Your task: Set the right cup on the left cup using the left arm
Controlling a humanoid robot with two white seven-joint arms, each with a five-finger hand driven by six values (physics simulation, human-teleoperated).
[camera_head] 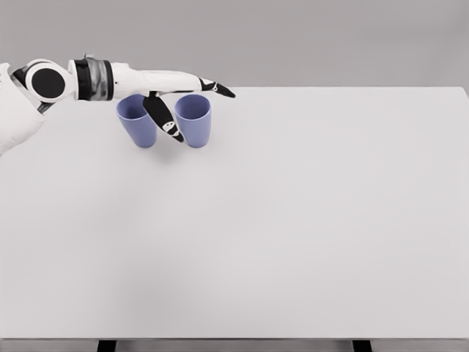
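You see the left robot hand (178, 94) spread above two upright blue cups on the desk (293, 235); its thumb hangs between left cup (138, 122) and right cup (194, 119).

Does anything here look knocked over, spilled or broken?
Nothing stands out. Both blue cups, the left cup and the right cup, stand upright side by side on the white table, with no spill showing. The left hand hovers over them with fingers spread, holding nothing.
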